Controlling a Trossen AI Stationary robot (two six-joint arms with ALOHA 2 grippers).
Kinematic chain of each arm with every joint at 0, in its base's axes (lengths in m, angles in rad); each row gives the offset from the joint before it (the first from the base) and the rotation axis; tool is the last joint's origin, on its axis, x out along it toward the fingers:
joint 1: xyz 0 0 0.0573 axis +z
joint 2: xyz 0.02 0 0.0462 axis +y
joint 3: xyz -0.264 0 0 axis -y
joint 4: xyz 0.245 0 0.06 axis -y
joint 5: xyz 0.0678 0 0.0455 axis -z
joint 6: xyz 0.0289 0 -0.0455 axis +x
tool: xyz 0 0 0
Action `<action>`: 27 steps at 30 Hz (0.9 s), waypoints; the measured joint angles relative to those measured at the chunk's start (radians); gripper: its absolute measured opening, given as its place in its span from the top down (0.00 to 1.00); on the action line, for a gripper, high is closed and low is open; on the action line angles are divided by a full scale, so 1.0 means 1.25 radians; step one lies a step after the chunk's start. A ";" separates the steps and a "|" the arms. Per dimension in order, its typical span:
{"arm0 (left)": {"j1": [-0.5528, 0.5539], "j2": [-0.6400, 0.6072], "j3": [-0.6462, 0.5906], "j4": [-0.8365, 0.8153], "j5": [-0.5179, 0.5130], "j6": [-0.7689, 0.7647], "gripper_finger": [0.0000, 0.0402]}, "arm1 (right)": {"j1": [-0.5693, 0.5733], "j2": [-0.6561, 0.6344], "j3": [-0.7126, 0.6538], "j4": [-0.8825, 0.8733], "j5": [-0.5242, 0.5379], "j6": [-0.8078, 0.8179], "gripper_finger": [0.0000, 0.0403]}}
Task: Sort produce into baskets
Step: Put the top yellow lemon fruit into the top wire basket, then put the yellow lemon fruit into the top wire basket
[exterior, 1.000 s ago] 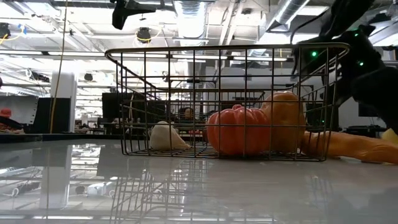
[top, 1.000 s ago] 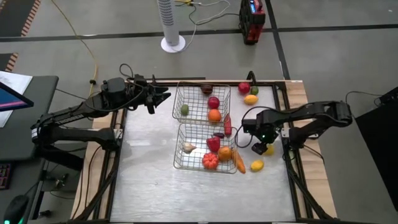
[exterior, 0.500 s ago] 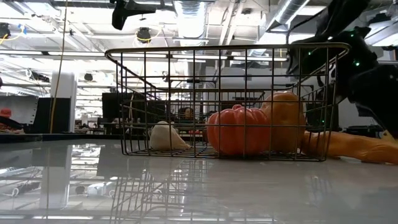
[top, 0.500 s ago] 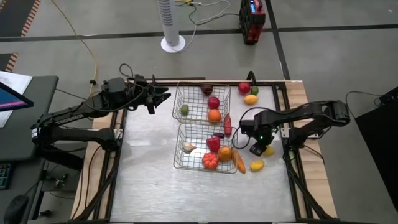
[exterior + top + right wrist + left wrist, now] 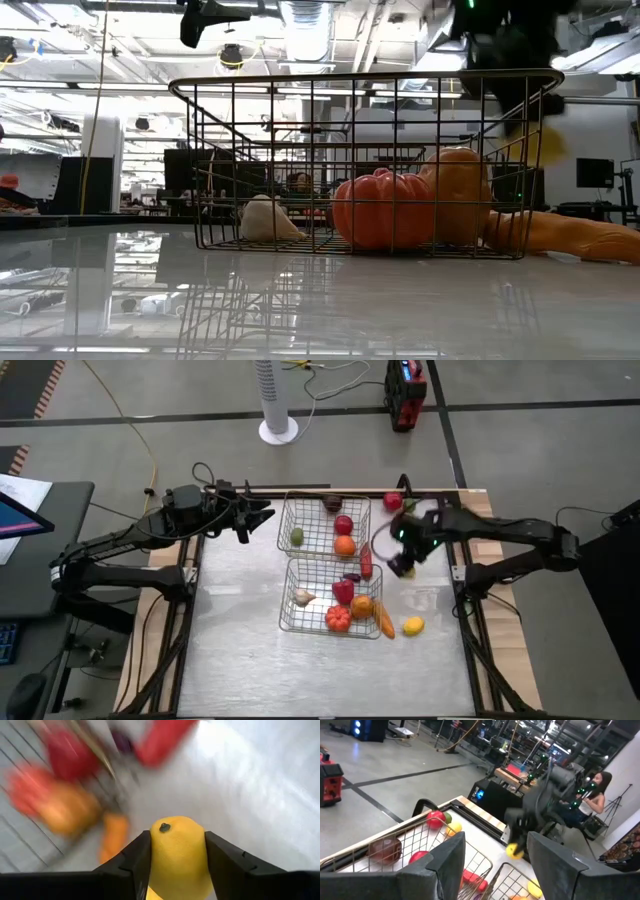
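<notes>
— Where is the lemon (image 5: 177,851)?

— Pinched between the two fingers of the right claw (image 5: 405,565), lifted off the table (image 5: 240,660). In the high view that claw hangs just right of the far basket (image 5: 322,525), close to the red pepper (image 5: 367,562) that lies outside the basket's right wall.

— And what is in that far basket?

— A green fruit (image 5: 297,536) by its left wall, an orange (image 5: 345,545) by its right wall, a red fruit (image 5: 343,525) just behind the orange and a dark one (image 5: 332,504) at the back edge. A red apple (image 5: 392,502) sits on the table beyond its right back corner.

— The near basket (image 5: 318,595)?

— It touches the far basket's front edge. It holds a white garlic (image 5: 303,597), a red pumpkin (image 5: 338,618), an orange pepper (image 5: 361,606) and a red piece (image 5: 343,590). A carrot (image 5: 385,622) lies against its right side, and a second lemon (image 5: 412,625) lies just past the carrot.

— The left arm?

— Its claw (image 5: 262,517) hangs spread, left of the far basket, with nothing in it.
</notes>
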 joint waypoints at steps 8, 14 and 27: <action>0.000 0.000 0.000 0.019 0.000 -0.007 0.50 | -0.044 -0.007 0.124 0.267 0.186 -0.075 0.49; 0.000 0.000 0.000 0.015 0.001 -0.025 0.50 | -0.046 0.067 0.120 0.551 0.189 -0.155 0.42; 0.000 0.000 0.000 0.009 0.004 -0.015 0.50 | -0.084 0.137 0.137 0.384 -0.138 -0.152 0.21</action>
